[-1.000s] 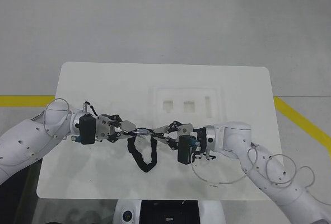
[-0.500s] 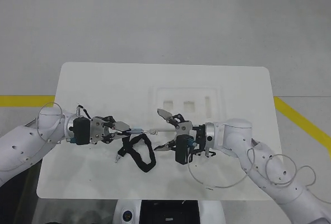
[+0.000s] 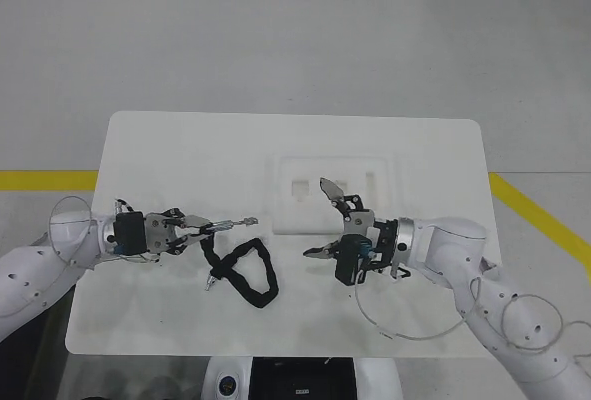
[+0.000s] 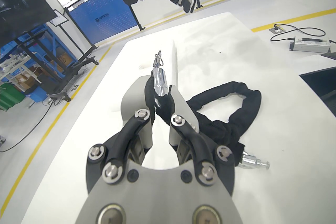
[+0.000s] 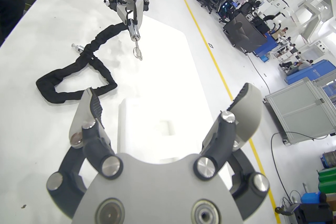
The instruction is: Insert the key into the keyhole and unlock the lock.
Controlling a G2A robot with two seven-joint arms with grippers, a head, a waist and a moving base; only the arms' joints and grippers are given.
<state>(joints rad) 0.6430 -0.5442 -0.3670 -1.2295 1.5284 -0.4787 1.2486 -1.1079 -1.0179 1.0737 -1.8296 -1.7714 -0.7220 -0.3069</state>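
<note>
Pulled apart over the last second, after meeting nose to nose at the lock near mid-table. Opened the right hand (image 3: 320, 220) and drew it back toward the table's right. Spread wide now, with nothing in its grip, and held over the near part of a white tray (image 3: 280, 160). Drew the left hand (image 4: 158, 93) back toward the left edge of the table (image 3: 425, 300). Pinched the chrome lock (image 4: 160, 82) there, pressed together on its rear end. Kept the lock lifted off the table and pointed at the right hand, well apart from it. Left the key (image 5: 138, 51) seated in the lock's free end, with a ring hanging from it. Trailed the black chain (image 3: 247, 275) from the lock down onto the table. Curled it in a loose loop between the two hands, nearer the left one. Showed the chain's steel pin (image 4: 253, 161) out of the lock, lying flat on the table just beside the left hand.
</note>
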